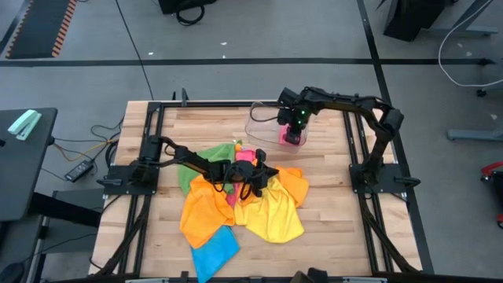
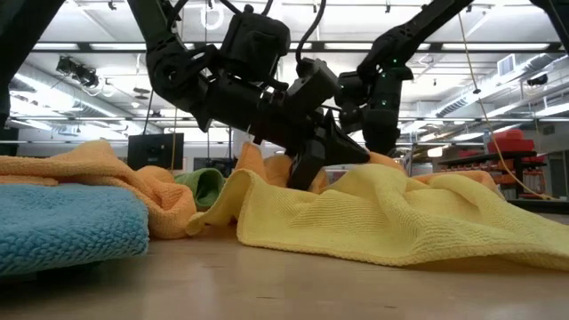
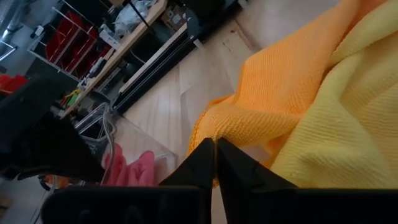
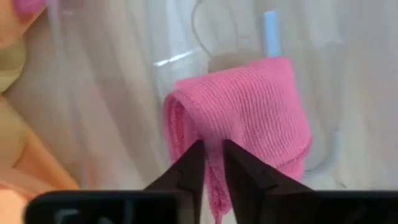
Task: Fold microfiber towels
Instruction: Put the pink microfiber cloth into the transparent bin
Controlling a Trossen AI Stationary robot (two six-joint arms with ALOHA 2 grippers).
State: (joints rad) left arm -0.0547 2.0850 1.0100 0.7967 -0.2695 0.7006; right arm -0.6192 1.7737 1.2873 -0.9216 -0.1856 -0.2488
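Progress: I see one folded pink towel point(image 4: 249, 118) in the clear tray point(image 1: 263, 118), far tabletop edge | right gripper point(image 4: 213, 163) pinching it | left gripper point(image 3: 214, 155) pressed together at mid-tabletop pile point(image 1: 267, 212) | green, orange, yellow, blue towels unfolded.

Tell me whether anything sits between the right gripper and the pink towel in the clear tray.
Nothing visible does. The right gripper is already at the folded pink towel, its narrowly parted fingers straddling the towel's near edge inside the clear tray.
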